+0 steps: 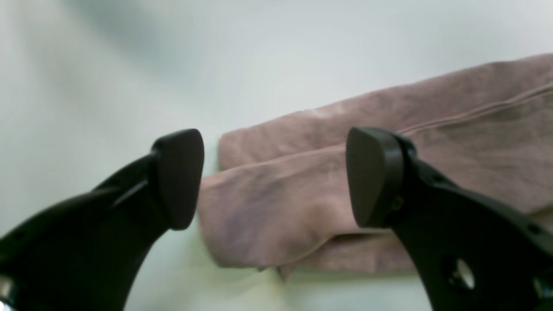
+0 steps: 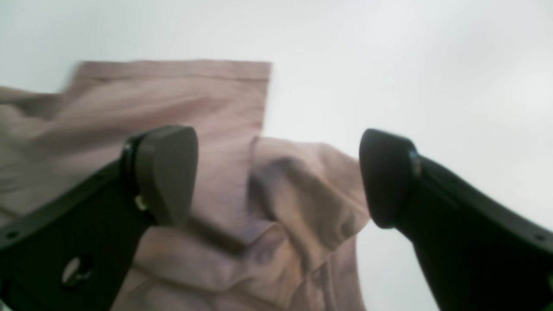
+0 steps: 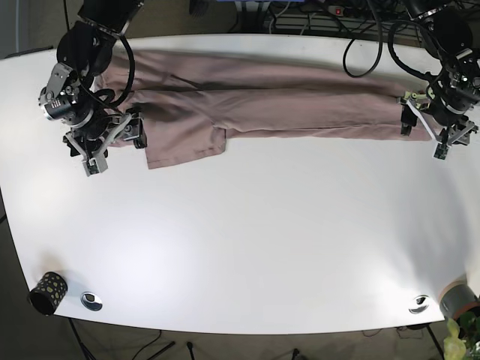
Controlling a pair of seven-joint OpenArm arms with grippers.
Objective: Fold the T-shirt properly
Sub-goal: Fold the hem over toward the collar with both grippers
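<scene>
A dusty-pink T-shirt (image 3: 262, 97) lies as a long folded strip across the far side of the white table (image 3: 247, 240). A sleeve flap (image 3: 184, 146) sticks out toward the front near its left end. My left gripper (image 1: 276, 179) is open and hovers over the strip's right end (image 1: 268, 207), with the cloth showing between its fingers. In the base view this left gripper (image 3: 424, 133) is at the table's right edge. My right gripper (image 2: 276, 177) is open above the rumpled sleeve end (image 2: 293, 194). The base view shows it (image 3: 112, 146) at the shirt's left end.
A black dotted cup (image 3: 47, 291) stands at the front left corner. Metal grommets (image 3: 91, 301) (image 3: 418, 304) sit near the front edge. Cables (image 3: 360, 30) run behind the table. A grey object (image 3: 457, 300) and a plant (image 3: 457, 341) are at the front right.
</scene>
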